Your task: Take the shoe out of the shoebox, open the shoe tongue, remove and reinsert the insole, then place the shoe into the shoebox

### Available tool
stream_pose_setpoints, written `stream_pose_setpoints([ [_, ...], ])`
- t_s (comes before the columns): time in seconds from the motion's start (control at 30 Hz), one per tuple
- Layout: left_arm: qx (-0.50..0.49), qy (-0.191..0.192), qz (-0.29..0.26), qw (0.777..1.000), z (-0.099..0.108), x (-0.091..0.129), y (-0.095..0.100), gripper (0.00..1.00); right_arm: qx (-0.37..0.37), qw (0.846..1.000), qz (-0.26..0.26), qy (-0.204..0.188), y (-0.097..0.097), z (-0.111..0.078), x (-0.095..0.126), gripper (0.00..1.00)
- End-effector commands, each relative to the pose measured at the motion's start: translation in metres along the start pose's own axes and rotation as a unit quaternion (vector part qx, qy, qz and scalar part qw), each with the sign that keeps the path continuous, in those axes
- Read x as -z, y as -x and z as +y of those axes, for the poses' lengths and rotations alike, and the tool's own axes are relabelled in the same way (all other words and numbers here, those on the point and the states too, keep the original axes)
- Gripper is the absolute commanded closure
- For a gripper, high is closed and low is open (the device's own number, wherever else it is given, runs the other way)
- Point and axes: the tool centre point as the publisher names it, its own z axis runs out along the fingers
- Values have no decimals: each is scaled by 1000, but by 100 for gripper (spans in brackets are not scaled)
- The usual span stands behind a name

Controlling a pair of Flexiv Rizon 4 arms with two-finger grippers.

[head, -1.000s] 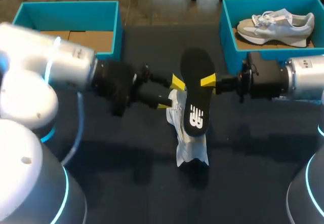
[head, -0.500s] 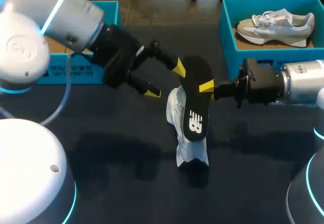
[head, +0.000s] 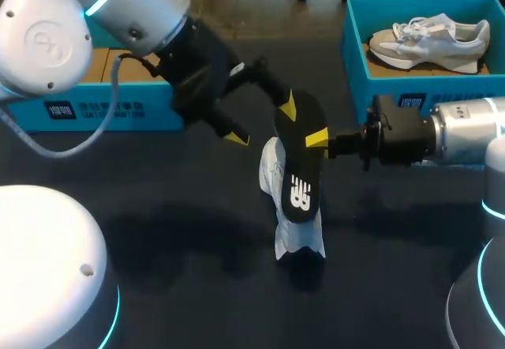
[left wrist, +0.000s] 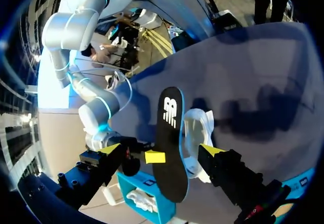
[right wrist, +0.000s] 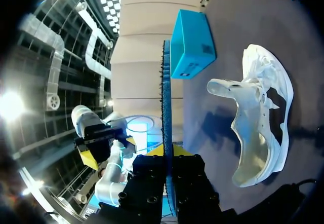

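The black insole [head: 301, 159] is held off the dark surface [head: 158, 207], clamped at its edge between the fingers of the right end effector [head: 318, 138]. The white shoe [head: 293, 223] is seen on the surface just beneath it, outside both boxes. The left end effector [head: 261, 122] is spread wide by the insole's upper end, gripping nothing. The left shoebox [head: 102, 110] is partly hidden by the left arm [head: 95, 17]; the right shoebox [head: 357, 57] holds a 2nd shoe [head: 430, 41]. Only in the right wrist view is the insole shown edge-on and the shoe's open mouth revealed.
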Motion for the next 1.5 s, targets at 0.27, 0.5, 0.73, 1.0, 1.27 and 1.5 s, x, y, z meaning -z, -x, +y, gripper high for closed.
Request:
stream_pose_setpoints([
  [0.27,31,30,137,990,12,-5,23,0,0,1000,-6,0,-2,-2,-1,100],
  [0.5,59,15,174,983,19,-9,28,0,1,1000,-9,2,-4,-2,-1,100],
  [0.73,63,16,225,972,26,-14,28,0,2,1000,-12,3,-2,-1,-4,100],
  [1.0,54,28,268,962,37,-15,30,0,1,1000,-11,-6,2,0,-10,100],
  [1.27,56,31,291,955,43,-18,25,0,-2,1000,-16,-9,5,0,-14,100],
  [1.5,62,32,296,952,48,-22,23,0,0,1000,-14,-6,4,5,-13,100],
])
